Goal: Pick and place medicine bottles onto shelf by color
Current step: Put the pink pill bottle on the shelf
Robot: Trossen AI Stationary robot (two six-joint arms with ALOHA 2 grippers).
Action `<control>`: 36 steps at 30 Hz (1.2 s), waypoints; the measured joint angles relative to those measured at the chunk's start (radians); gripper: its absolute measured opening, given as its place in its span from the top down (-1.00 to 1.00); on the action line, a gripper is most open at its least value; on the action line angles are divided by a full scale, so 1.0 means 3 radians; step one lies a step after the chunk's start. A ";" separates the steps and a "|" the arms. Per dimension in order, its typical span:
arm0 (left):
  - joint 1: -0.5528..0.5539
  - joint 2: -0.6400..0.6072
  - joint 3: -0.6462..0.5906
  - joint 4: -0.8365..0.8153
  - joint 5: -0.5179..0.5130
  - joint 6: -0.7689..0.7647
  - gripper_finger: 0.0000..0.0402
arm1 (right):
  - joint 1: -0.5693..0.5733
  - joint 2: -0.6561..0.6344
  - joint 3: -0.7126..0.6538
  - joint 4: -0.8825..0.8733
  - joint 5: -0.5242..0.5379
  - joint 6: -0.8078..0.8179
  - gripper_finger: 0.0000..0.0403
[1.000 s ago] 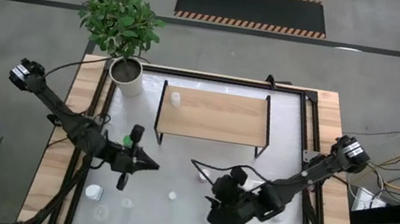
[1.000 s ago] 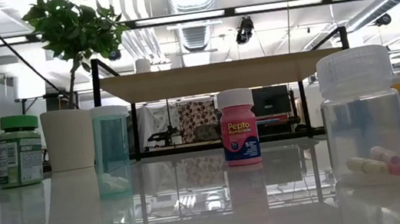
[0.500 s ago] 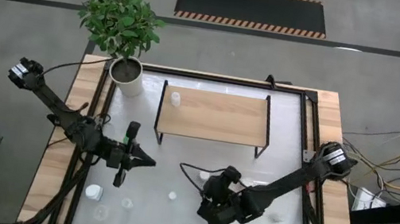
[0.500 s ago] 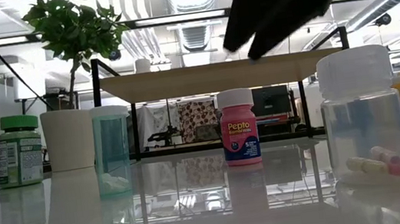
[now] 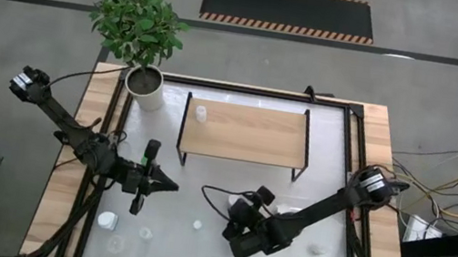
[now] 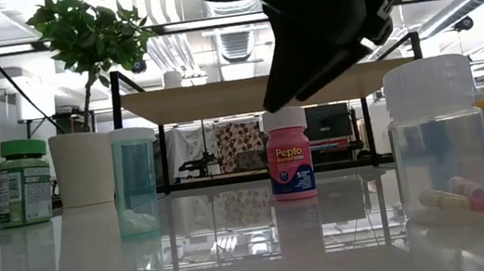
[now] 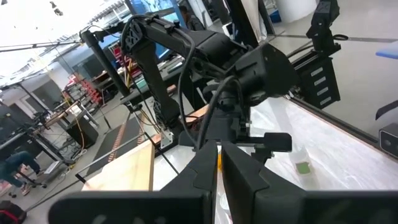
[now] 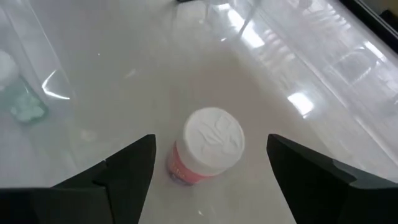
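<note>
High view: right gripper [image 5: 236,231] hanging over the glossy white table top [image 5: 227,197] in front of the low light-wood shelf on its thin black frame [image 5: 245,132], with the small pink bottle hidden beneath it. Left gripper [image 5: 166,185] parked well off to the other side, so clearly the farther of the two. One small white bottle [image 5: 201,113] already standing on the shelf's left end.

Low view: dark mass of the right gripper [image 6: 268,107] poised just above the white cap of the small pink-labelled bottle [image 6: 288,154], not gripping it. Bottle upright, long axis vertical, in front of the shelf [image 6: 255,92].

Left wrist view: left gripper's own fingers [image 7: 202,168] pressed together with nothing between them; right arm visible farther off.

Right wrist view: right gripper [image 8: 208,158] spread wide and empty, fingers [image 8: 127,165] flanking the bottle [image 8: 208,146] on either side without touching it. Round white cap centred in the gap, pink body below, so the bottle lies straight ahead along the approach. Probably only a short further advance needed before closing on the body under the cap.
</note>
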 joint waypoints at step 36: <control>0.0000 0.0004 0.0000 0.0009 0.0000 -0.0002 0.97 | -0.0035 0.0092 -0.0013 0.0101 -0.0125 -0.0098 0.22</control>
